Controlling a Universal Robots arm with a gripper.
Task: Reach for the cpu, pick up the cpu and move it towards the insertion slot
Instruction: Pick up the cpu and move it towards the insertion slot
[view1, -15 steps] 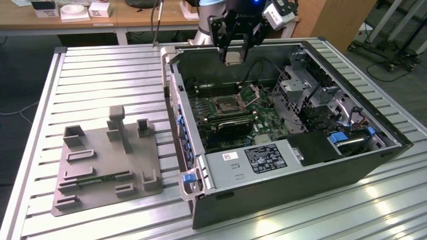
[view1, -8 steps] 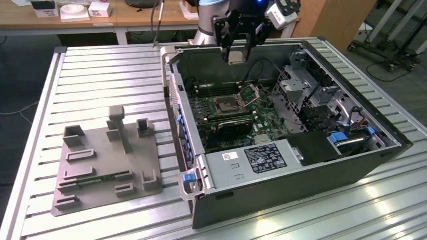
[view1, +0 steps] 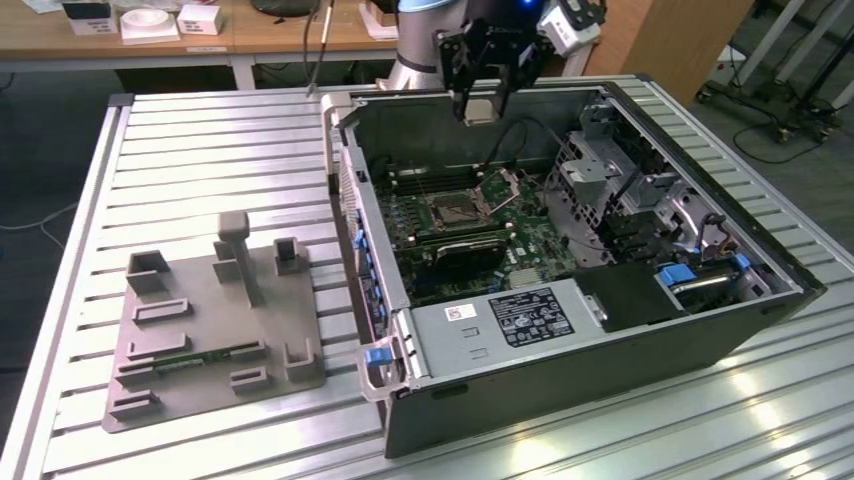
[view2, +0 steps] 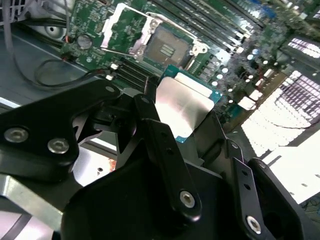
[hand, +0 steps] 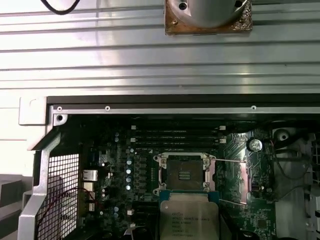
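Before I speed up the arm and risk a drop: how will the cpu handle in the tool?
The cpu looks like a thin, stiff plate, so probably light and unbending. Its smooth metal top may be slippery where the tool grips only two opposite edges. Hanging above the insertion slot, a drop could likely damage it.

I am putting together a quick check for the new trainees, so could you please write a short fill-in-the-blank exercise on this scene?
1. The hand is shut on the ____.
2. The cpu hangs above the green ____, apart from it.
3. The hinged frame of the insertion slot stands ____.
4. The grey plastic fixture lies ____ the computer case, on the exterior view's left.

Missing words: cpu; motherboard; open; outside
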